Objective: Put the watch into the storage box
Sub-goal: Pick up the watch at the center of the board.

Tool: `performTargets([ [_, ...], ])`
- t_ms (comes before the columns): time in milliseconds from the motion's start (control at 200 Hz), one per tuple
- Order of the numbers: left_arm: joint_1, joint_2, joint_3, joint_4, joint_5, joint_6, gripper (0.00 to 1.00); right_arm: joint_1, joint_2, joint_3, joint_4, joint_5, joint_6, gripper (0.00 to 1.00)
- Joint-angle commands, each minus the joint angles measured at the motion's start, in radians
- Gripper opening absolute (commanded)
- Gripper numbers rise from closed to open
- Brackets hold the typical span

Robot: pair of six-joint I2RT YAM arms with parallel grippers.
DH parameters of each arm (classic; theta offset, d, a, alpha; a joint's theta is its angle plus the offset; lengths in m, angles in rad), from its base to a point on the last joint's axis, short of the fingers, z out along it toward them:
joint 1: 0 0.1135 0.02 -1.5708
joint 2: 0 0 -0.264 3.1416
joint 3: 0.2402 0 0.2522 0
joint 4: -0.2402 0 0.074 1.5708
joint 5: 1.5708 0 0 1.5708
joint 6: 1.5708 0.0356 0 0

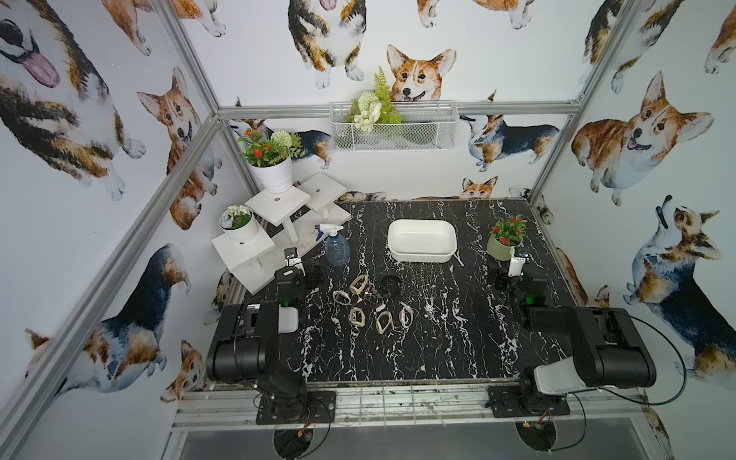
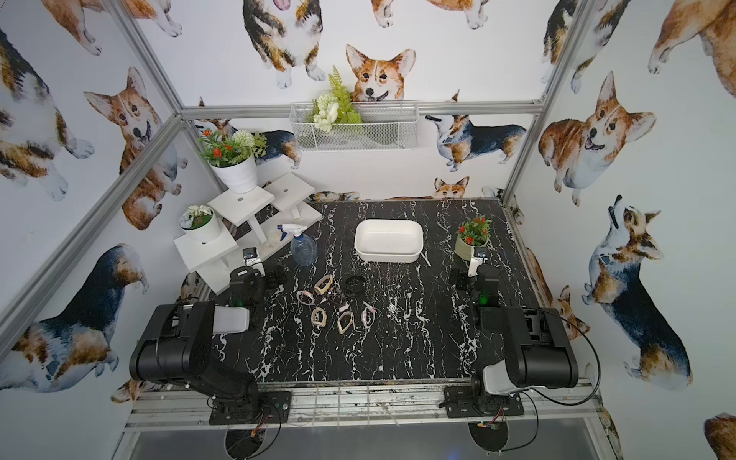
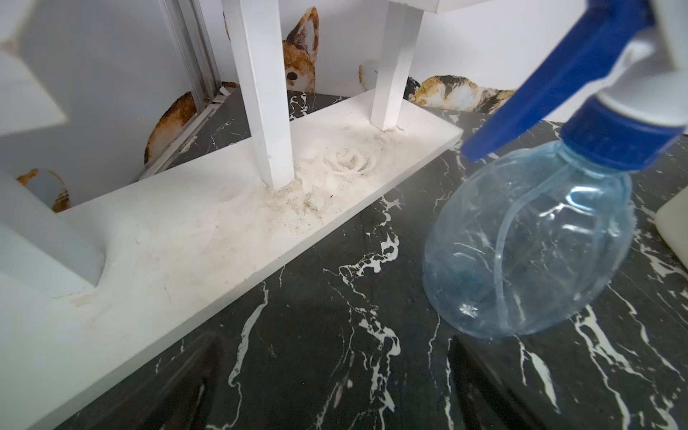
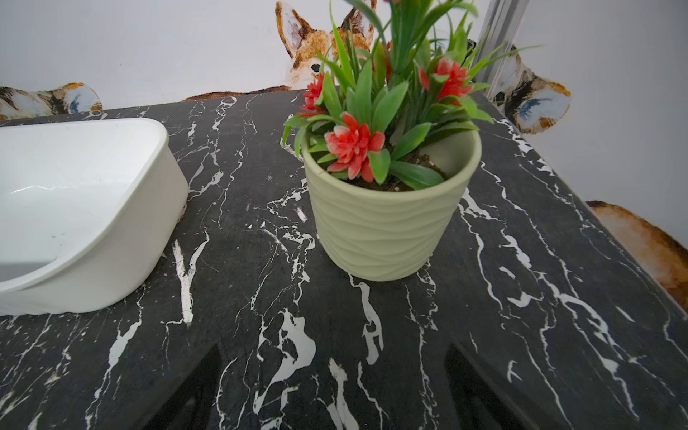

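Roughly at the middle of a black marble-patterned table, a loose cluster of watches lies flat in both top views. Several have pale beige straps closed into loops, two have whitish-pink straps, and a couple are dark and nearly vanish against the tabletop; their dials are too small to read. Taking 12 o'clock as the back wall, the storage box, a shallow white plastic tub with rounded corners and a thick rim, stands at about 1 o'clock from the cluster, well apart from it. The left gripper sits low over the table near its left edge. The watches lie at about 4 o'clock from it, near but not touching. A clear blue spray bottle stands just beside the gripper at 1 o'clock, next to a white tiered plant stand. Its two dark fingers are spread wide with only tabletop between them. The right gripper sits low near the right edge. From it, the watches lie at about 8 o'clock, well apart, the storage box at 10 o'clock, and a pale green pot of red flowers at 12 o'clock. Its jaws likewise stand wide apart, gripping nothing.
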Motion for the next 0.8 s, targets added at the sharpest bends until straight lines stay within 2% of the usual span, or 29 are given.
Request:
performTargets([
  [0, 0.002, 0.001, 0.006, -0.003, 0.007, 0.000, 1.00, 0.001, 0.001, 0.002, 0.016, -0.004, 0.003, 1.00],
  [736, 0.017, -0.003, 0.004, 0.002, 0.024, -0.005, 1.00, 0.001, -0.009, -0.004, 0.031, 0.003, 0.006, 1.00],
  [796, 0.016, -0.038, 0.007, -0.029, 0.000, -0.013, 1.00, 0.001, -0.060, 0.022, -0.052, 0.023, 0.013, 1.00],
])
